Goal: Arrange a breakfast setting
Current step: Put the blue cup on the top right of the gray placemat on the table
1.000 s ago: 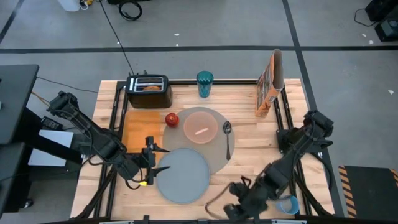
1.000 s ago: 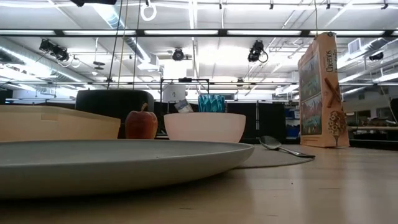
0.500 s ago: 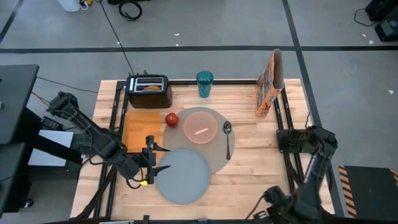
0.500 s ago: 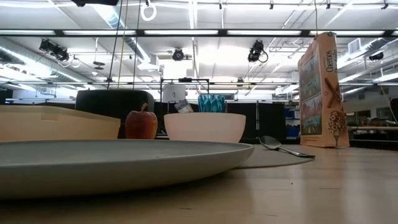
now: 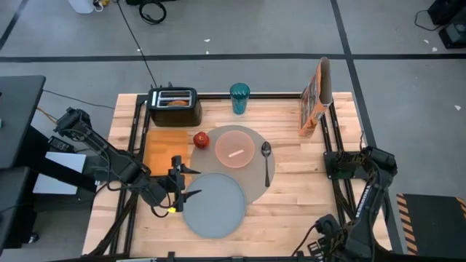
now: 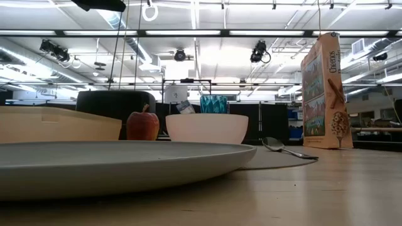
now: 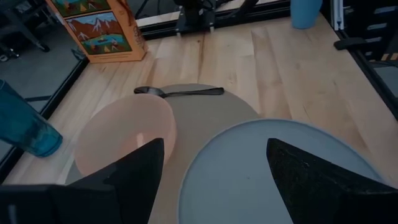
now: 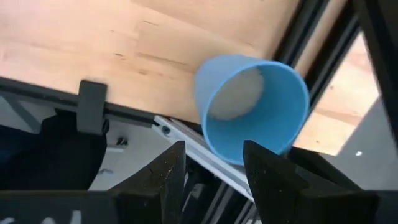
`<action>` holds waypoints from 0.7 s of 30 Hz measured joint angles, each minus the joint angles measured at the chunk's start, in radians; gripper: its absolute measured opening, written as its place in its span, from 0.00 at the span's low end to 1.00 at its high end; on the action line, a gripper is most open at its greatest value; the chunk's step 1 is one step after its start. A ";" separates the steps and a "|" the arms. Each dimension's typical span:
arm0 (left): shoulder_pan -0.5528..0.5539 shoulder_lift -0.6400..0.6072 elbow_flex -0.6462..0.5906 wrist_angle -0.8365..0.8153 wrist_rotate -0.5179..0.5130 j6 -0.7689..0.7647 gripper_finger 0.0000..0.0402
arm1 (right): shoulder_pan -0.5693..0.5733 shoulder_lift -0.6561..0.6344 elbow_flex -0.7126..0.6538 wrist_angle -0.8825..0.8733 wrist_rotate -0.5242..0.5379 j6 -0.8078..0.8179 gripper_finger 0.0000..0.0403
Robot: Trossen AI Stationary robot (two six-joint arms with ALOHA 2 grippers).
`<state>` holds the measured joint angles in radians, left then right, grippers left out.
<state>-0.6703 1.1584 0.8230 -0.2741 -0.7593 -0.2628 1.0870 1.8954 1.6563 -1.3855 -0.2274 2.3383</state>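
1 mat point(image 5: 251, 169), flat and limp. 1 plate point(image 5: 213, 204) overlapping it, stiff; left gripper point(image 5: 179, 186) beside its rim, jaws wide. 1 cup point(image 8: 252, 107) at table's near right corner, light, likely slippery; take its wall. Right gripper point(image 8: 211, 171) jaws apart, empty.

- The right gripper point(image 8: 211, 177) sits just inside the high view's near edge, partly hidden under its dark arm.
- The small light-blue plastic cup point(image 8: 252, 109), just ahead of those fingers, is absent from the high view.
- The round grey plate point(image 7: 280, 174), beyond the left gripper point(image 7: 214, 180), is cut off by the left wrist view's edge.
- The bagel in the black toaster point(image 5: 173, 106) is too small to make out.
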 joint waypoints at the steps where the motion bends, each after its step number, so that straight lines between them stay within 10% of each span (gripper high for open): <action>1: -0.001 0.000 0.000 0.000 0.005 -0.007 0.72 | 0.000 0.000 -0.014 0.019 0.001 -0.001 0.42; 21: -0.001 0.000 0.000 0.000 0.013 -0.014 0.72 | 0.007 0.000 -0.204 0.226 -0.033 -0.022 0.33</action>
<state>-0.6712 1.1584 0.8230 -0.2737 -0.7460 -0.2768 1.0938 1.8954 1.4523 -1.1596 -0.2600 2.3161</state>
